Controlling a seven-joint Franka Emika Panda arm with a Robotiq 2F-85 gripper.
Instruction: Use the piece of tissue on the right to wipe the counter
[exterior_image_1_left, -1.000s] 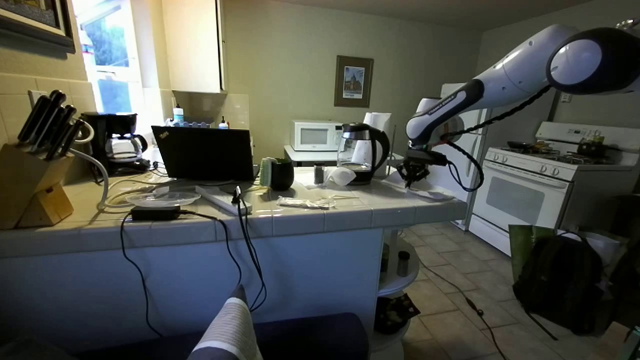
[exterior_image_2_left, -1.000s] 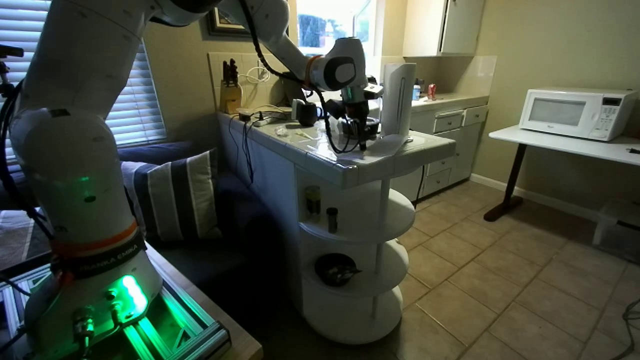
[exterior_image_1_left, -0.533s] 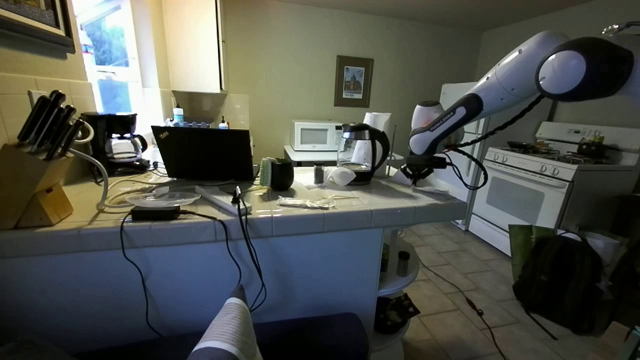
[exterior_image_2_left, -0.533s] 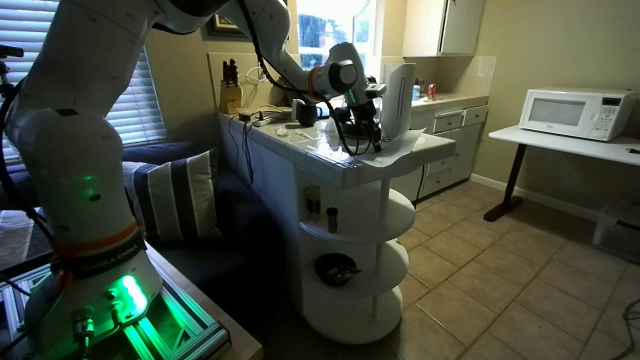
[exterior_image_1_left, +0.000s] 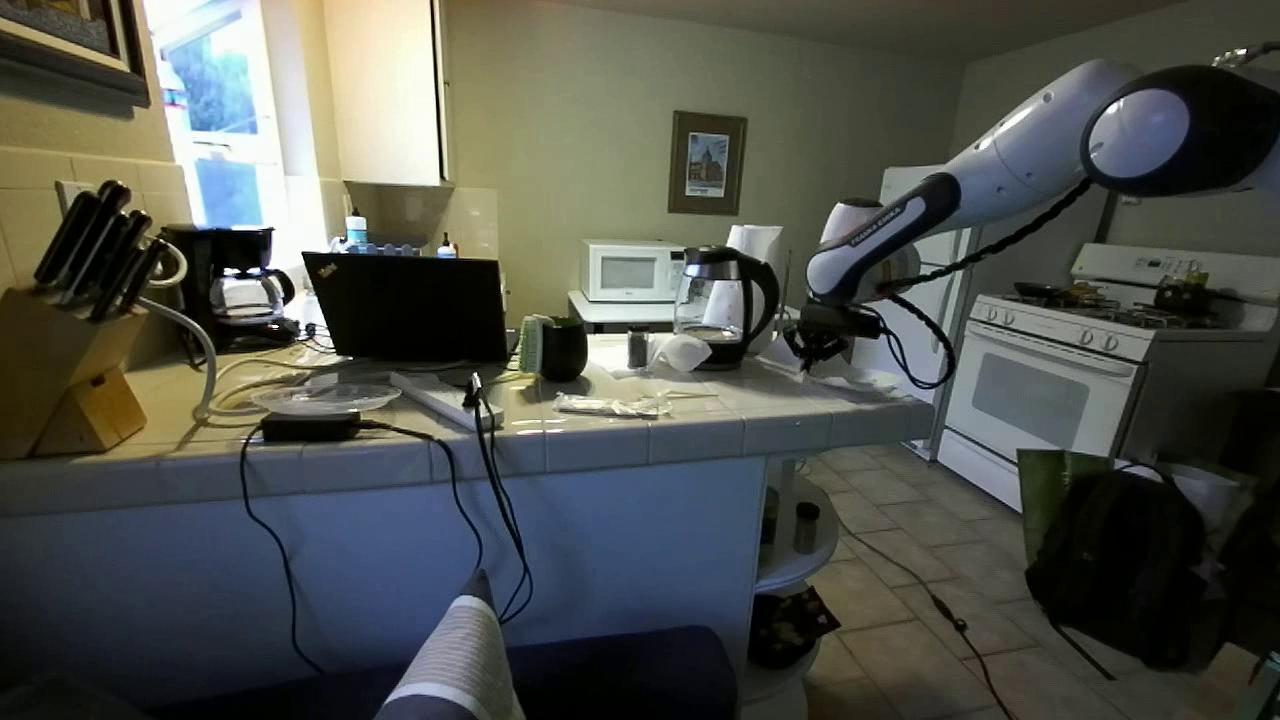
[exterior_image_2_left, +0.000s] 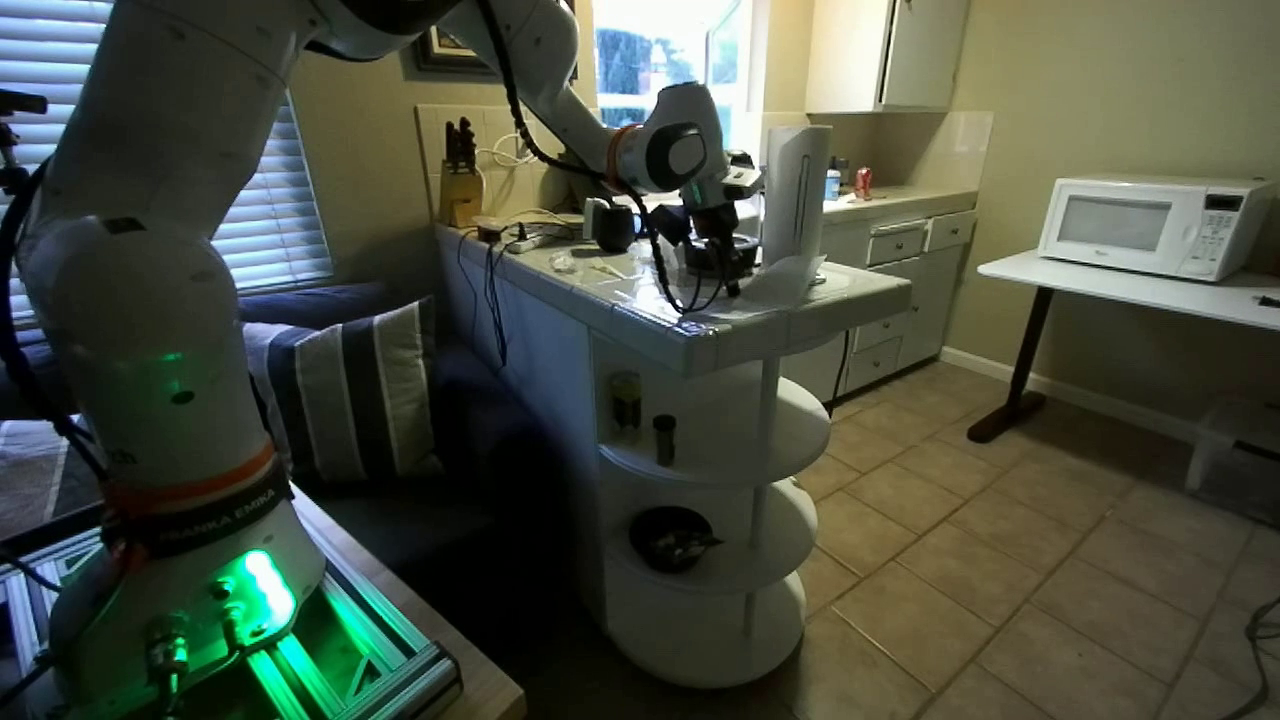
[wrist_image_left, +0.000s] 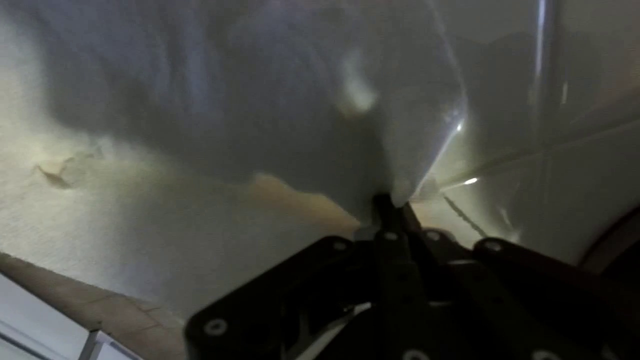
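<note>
White, rumpled paper fills much of the wrist view: the piece of tissue (wrist_image_left: 295, 110), pinched by a narrow fold in the end effector (wrist_image_left: 392, 202), whose black fingers (wrist_image_left: 386, 217) are pressed together on it. Taken from those fingertips, the sheet fans out from 9 o'clock round to 12 o'clock, with a bright folded edge running up towards 1 o'clock. Glossy tile of the table (wrist_image_left: 575, 190) shows at 3 o'clock, and the brown floor (wrist_image_left: 120, 315) at 8 o'clock, past a pale, uneven edge.

In an exterior view, the end effector (exterior_image_2_left: 733, 290) points down at the end of the table, above the rounded white shelves (exterior_image_2_left: 740, 450) at 6 o'clock. The piece of tissue (exterior_image_2_left: 785, 285) spreads from it at 3 o'clock, just by the foot of a tall white unit (exterior_image_2_left: 797, 200) that stands at 1 o'clock.

In an exterior view, the piece of tissue (exterior_image_1_left: 850, 383) lies at 4 o'clock from the fingertips, thin and pale. The glass kettle (exterior_image_1_left: 705, 300) is near, at 10 o'clock; a black mug (exterior_image_1_left: 563, 350) and, farther along, the laptop (exterior_image_1_left: 410, 305) are well apart at 9 o'clock; the white stove (exterior_image_1_left: 1060, 345) is at 3 o'clock. How much of the sheet touches the table I cannot tell.
</note>
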